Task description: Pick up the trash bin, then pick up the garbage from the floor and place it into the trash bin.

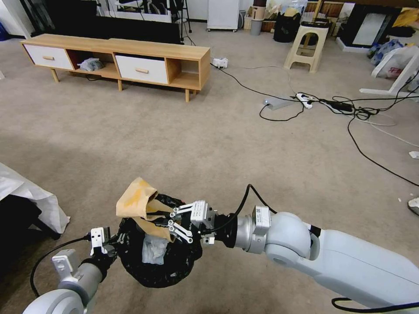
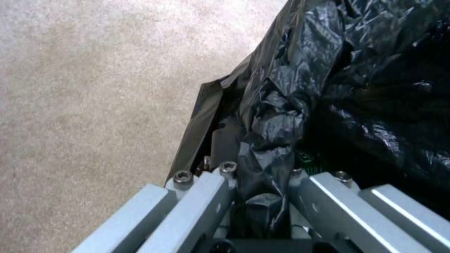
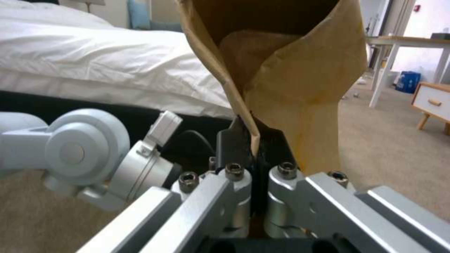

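While pinched on the crumpled brown paper box [image 1: 137, 203] over the black-bag-lined round trash bin [image 1: 159, 257], right end effector [image 1: 168, 222] needs lowering before release, so the box drops inside beside the white tissue [image 1: 153, 250]. Left end effector [image 1: 104, 250] clamped on the bin's bagged rim, lifted off the beige carpet floor [image 1: 209, 144]. Beyond: low wooden cabinet [image 1: 118, 59], trailing black cables [image 1: 362, 131], beige plastic stool [image 1: 307, 43].

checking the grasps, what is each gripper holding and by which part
Left gripper is shut on the bag-lined rim of the trash bin; right gripper pinches an edge of the crumpled brown paper box over it.
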You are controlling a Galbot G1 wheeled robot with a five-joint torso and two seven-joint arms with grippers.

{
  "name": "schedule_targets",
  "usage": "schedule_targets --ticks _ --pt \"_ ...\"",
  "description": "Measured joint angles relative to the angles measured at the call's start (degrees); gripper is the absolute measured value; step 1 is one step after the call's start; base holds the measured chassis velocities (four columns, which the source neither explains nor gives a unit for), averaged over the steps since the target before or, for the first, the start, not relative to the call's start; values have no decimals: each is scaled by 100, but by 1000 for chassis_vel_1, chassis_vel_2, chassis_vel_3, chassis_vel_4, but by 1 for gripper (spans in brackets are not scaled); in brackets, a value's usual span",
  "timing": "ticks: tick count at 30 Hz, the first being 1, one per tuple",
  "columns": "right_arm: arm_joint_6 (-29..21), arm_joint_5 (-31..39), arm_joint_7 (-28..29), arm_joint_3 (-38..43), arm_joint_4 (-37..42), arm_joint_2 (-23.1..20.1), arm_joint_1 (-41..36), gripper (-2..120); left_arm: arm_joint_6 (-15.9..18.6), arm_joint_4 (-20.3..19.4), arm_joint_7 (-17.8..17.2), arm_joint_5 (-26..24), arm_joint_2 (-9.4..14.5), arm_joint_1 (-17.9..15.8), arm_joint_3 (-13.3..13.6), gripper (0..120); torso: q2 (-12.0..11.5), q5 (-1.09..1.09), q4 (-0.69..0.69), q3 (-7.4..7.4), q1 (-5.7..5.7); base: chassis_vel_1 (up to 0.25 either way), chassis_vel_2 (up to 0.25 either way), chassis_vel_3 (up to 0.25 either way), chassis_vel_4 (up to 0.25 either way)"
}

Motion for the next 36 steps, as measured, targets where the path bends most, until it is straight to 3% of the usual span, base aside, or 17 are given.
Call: schedule_targets --ticks 34,36 --pt "-7 -272 0 29 -25 -24 -212 0 2 -145 28 122 -216 97 22 1 0 0 0 0 0 0 0 0 0" --pt "-10 -335 0 41 -28 -54 -277 9 4 -155 28 123 -217 102 23 1 0 0 0 0 0 0 0 0 0"
